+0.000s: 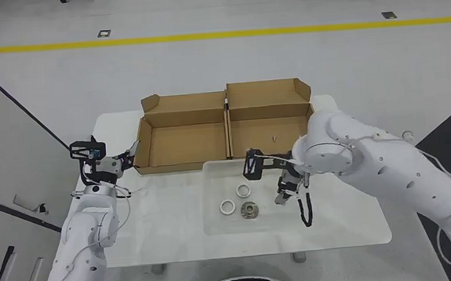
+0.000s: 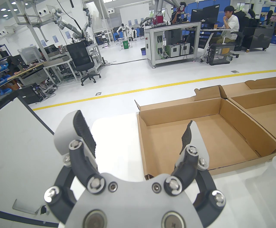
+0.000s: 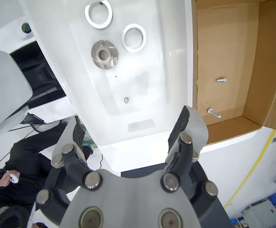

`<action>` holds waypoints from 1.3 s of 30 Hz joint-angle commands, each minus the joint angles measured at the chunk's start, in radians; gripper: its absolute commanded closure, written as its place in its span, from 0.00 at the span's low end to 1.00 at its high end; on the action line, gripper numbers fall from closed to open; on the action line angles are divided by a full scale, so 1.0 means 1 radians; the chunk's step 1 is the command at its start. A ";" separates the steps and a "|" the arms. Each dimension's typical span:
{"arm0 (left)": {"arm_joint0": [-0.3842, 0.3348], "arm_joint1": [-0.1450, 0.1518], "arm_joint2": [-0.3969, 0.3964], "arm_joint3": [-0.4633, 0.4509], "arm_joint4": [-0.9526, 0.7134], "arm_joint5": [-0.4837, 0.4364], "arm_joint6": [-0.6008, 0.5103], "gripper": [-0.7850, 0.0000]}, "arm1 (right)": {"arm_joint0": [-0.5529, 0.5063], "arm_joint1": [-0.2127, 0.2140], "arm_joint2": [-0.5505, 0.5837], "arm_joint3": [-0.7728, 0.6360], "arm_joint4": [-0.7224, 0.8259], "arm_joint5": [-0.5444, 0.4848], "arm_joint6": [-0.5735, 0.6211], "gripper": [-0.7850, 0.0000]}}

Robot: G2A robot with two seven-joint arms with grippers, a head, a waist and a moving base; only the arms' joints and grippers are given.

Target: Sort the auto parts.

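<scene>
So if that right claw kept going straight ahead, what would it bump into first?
Most likely the floor of the white tray, right by the small bolt ahead of the open right gripper; depth is hard to judge.

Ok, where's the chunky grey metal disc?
In the top view the disc lies in the white tray, beside two rings, on the side away from the cardboard boxes.

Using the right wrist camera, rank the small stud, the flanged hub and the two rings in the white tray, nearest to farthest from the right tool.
1. Small stud: in the tray, just ahead of the right tool.
2. Flanged hub, mid-tray, and the ring on the cardboard box side: too close to call.
3. Other ring: beyond the hub, farthest.
</scene>
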 commanded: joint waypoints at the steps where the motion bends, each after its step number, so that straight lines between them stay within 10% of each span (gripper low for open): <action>1: 0.000 0.000 0.000 0.000 0.000 0.000 0.000 0.00 | 0.030 0.008 -0.035 0.004 0.014 0.000 0.000 0.00; 13: 0.000 0.000 0.000 0.000 0.000 0.000 0.000 0.00 | 0.106 0.012 -0.186 0.048 0.056 -0.027 -0.027 0.00; 24: 0.000 0.000 0.000 0.000 0.000 0.000 0.000 0.00 | 0.101 -0.026 -0.232 0.133 0.039 -0.053 -0.053 0.31; 39: 0.000 0.000 0.000 0.000 0.000 0.000 0.000 0.00 | 0.100 -0.094 -0.297 0.229 0.013 -0.039 -0.040 0.37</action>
